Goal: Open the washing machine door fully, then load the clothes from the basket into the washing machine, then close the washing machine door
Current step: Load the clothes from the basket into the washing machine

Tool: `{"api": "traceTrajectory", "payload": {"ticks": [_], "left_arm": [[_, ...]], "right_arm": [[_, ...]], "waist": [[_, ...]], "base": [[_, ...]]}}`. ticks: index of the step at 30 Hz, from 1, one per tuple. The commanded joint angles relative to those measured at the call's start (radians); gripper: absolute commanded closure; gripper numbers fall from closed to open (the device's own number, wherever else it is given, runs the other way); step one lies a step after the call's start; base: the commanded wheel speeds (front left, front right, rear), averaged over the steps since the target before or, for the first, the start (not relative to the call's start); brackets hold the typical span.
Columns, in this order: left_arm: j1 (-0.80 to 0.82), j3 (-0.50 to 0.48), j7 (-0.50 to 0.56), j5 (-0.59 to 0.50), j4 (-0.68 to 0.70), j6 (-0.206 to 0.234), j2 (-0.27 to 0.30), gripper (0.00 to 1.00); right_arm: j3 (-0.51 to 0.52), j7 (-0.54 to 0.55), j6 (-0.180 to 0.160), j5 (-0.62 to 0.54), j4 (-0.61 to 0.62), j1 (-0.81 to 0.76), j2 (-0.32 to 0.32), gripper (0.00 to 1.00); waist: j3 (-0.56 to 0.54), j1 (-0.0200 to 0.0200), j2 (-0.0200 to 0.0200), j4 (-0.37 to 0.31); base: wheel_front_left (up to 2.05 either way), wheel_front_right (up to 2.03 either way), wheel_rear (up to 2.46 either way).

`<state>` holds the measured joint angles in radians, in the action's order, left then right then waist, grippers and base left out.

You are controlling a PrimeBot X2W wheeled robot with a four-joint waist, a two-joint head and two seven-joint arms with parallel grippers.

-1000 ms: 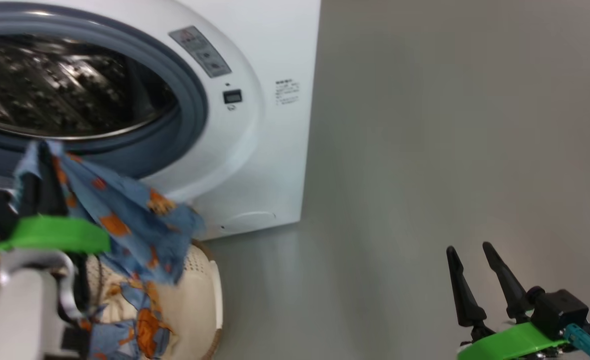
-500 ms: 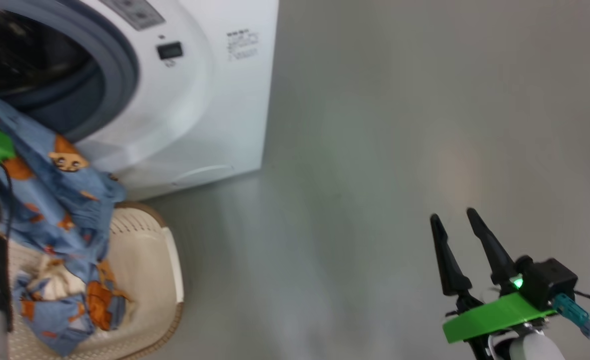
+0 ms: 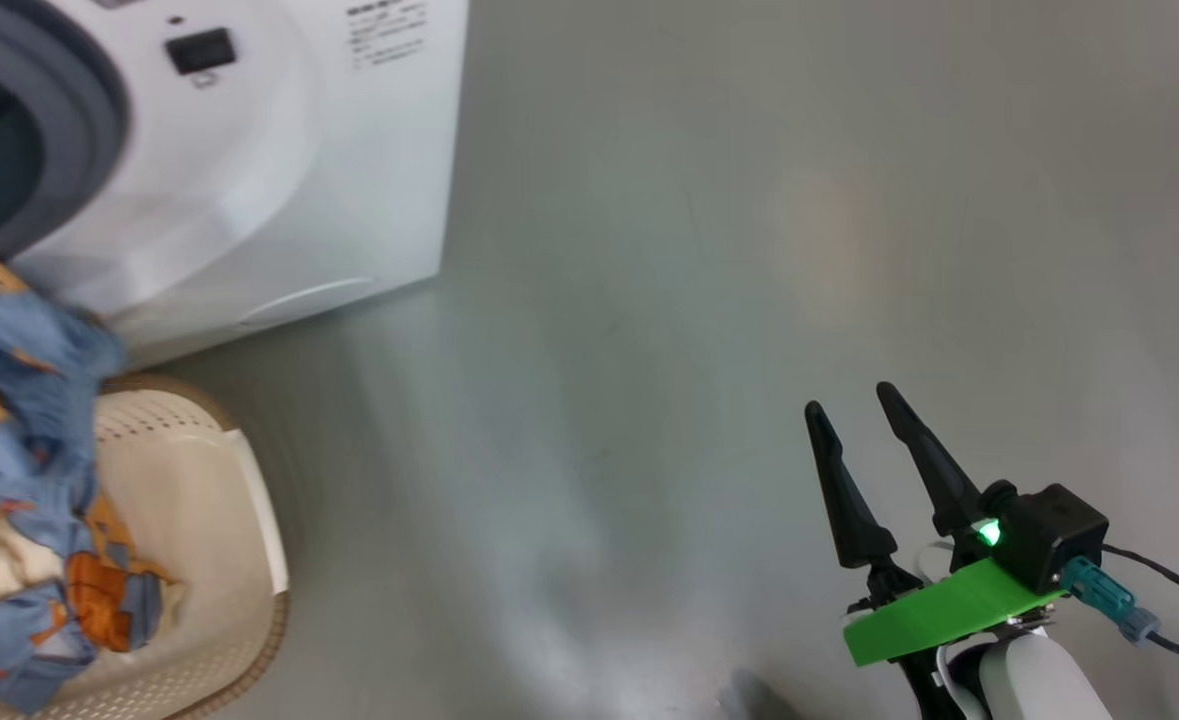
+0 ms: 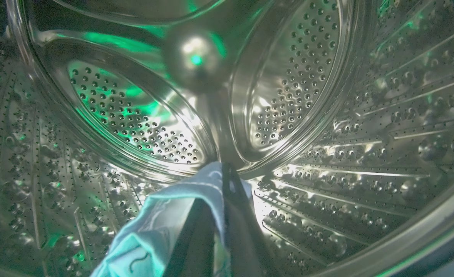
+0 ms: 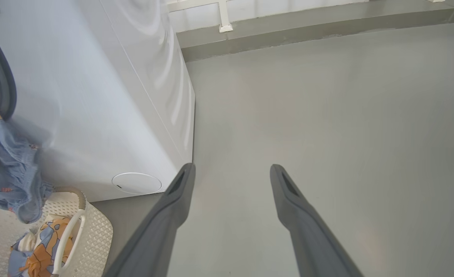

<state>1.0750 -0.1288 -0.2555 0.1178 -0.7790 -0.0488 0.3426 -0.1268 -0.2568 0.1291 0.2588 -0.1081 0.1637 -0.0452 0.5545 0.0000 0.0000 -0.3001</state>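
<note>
From the head camera, the washing machine (image 3: 279, 150) stands up and to the left of the right gripper (image 3: 849, 398), well apart from it. Its white front carries a small black window (image 3: 200, 50) and a block of fine print (image 3: 386, 35) too blurred to read — no brand can be made out. The right gripper hangs released over bare grey floor (image 3: 649, 300), fingers spread with nothing between them and a green lamp (image 3: 989, 532) lit behind them. Far to its left a blue garment (image 3: 9, 400) with orange prints trails from the grey gasket (image 3: 69, 130) down over the basket (image 3: 199, 500), where more clothes (image 3: 99, 600) lie. The left wrist camera looks into the steel drum (image 4: 327, 77), its perforated walls washed with green reflections. The left gripper (image 4: 223, 169) is inside it, clenched on the garment's pale blue cloth, which wraps the fingers up to their tips. The right wrist camera adds the room's edge — a darker strip (image 5: 288, 34) along the floor ahead of the fingers, with a white post (image 5: 225, 23) standing on it. Left of the fingertips it shows the machine's plain side and the round white flap (image 5: 136, 183) near the basket's rim.
</note>
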Motion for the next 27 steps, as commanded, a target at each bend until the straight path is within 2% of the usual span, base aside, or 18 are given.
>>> {"api": "traceTrajectory", "payload": {"ticks": [1,9,16,17,18,20,21,23,27], "left_arm": [[0.047,-0.012,-0.006,-0.016,0.02,-0.003,0.066,1.0],[0.169,0.001,-0.006,-0.039,-0.001,-0.004,0.099,1.0],[0.2,0.046,-0.006,-0.085,-0.14,0.012,0.122,1.0],[0.204,0.052,-0.006,-0.091,-0.167,0.019,0.124,0.93],[0.21,0.057,-0.006,-0.096,-0.195,0.026,0.124,0.76],[0.22,0.067,0.002,-0.104,-0.246,0.037,0.124,0.56],[0.225,0.071,0.007,-0.106,-0.27,0.041,0.123,0.28],[0.234,0.077,0.016,-0.106,-0.308,0.045,0.12,0.0],[0.252,0.086,0.03,-0.104,-0.382,0.06,0.118,0.0]], "right_arm": [[-0.029,-0.005,0.002,0.012,0.018,0.004,-0.005,0.0],[-0.041,-0.005,0.002,0.021,0.025,0.012,-0.005,0.0],[-0.052,-0.005,0.002,0.034,0.018,0.008,-0.005,0.0],[-0.053,-0.005,0.002,0.036,0.016,0.007,-0.005,0.0],[-0.054,-0.005,0.002,0.037,0.015,0.006,-0.005,0.0],[-0.054,-0.005,0.002,0.038,0.012,0.006,-0.005,0.0],[-0.053,-0.005,0.002,0.038,0.01,0.006,-0.005,0.0],[-0.049,-0.005,0.002,0.036,0.01,0.006,-0.005,0.0],[-0.039,-0.005,0.002,0.032,0.008,0.005,-0.005,0.0]], "waist": [[0.033,0.0,0.0,-0.029],[0.088,0.0,0.0,-0.053],[0.089,0.0,0.0,-0.054],[0.085,0.0,0.0,-0.053],[0.082,0.0,0.0,-0.052],[0.074,0.0,0.0,-0.051],[0.07,0.0,0.0,-0.051],[0.061,0.0,0.0,-0.049],[0.04,0.0,0.0,-0.045]], "base": [[0.0,0.0,0.0],[0.0,0.0,0.0],[0.0,0.0,0.0],[0.0,0.0,0.0],[0.0,0.0,0.0],[0.0,0.0,0.0],[0.0,0.0,0.0],[0.0,0.0,0.0],[0.0,0.0,0.0]]}}
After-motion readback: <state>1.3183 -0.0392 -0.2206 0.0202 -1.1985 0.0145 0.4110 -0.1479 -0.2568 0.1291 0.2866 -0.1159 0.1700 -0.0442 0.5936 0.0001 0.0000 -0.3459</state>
